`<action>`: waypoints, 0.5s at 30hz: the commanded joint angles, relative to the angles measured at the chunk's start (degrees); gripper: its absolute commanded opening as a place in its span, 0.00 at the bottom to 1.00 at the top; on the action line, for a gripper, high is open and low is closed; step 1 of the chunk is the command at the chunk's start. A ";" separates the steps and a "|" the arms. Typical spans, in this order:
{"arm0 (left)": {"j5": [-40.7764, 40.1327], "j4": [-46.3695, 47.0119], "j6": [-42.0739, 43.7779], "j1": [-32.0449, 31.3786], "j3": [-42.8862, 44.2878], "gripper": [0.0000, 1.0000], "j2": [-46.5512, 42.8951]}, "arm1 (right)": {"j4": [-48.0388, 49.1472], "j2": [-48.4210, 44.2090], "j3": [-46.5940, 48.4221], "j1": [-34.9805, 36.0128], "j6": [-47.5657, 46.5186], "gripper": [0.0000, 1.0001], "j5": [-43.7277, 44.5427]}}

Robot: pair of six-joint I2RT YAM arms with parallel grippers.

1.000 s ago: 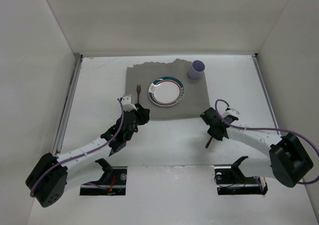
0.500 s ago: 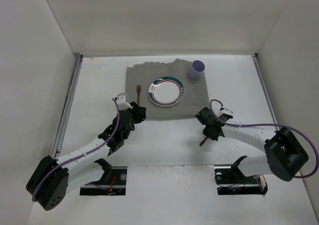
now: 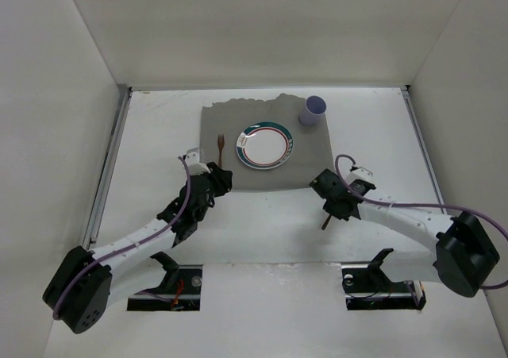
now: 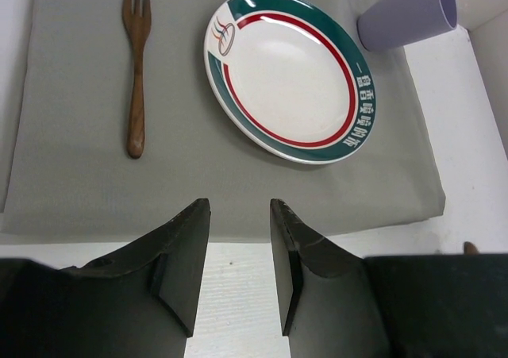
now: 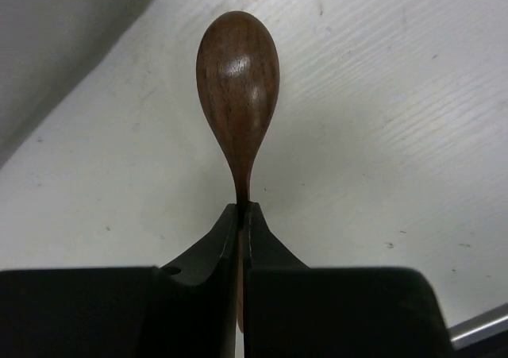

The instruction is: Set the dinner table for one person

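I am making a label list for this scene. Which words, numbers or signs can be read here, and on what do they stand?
Plate, right rim: white characters on the green band, too blurred to read.
Plate, upper-left rim: small logo with red wavy lines, no words.
Fork, cup, cloth, spoon: no text.

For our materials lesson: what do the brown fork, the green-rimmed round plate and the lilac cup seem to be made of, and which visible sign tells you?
Brown fork: probably wood, matt finish, uneven warm brown like grain.
Green-rimmed round plate: smooth, slightly glossy white face with printed bands; ceramic or melamine, the look leaves it open.
Lilac cup: likely plastic, with even matt colour and a thin wall.
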 commanded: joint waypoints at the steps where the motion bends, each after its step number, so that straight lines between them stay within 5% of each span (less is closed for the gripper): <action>1: 0.06 2.95 -0.90 1.24 -0.72 0.34 -0.02 | -3.66 -1.50 7.41 1.45 -5.09 0.03 7.68; 7: 0.06 3.30 -1.69 2.03 -0.90 0.35 1.03 | 18.29 7.18 15.59 -0.81 -36.11 0.04 3.85; 15: -0.29 4.52 -1.69 2.56 -1.60 0.35 1.91 | 24.22 25.03 28.51 -11.11 -50.73 0.04 -12.69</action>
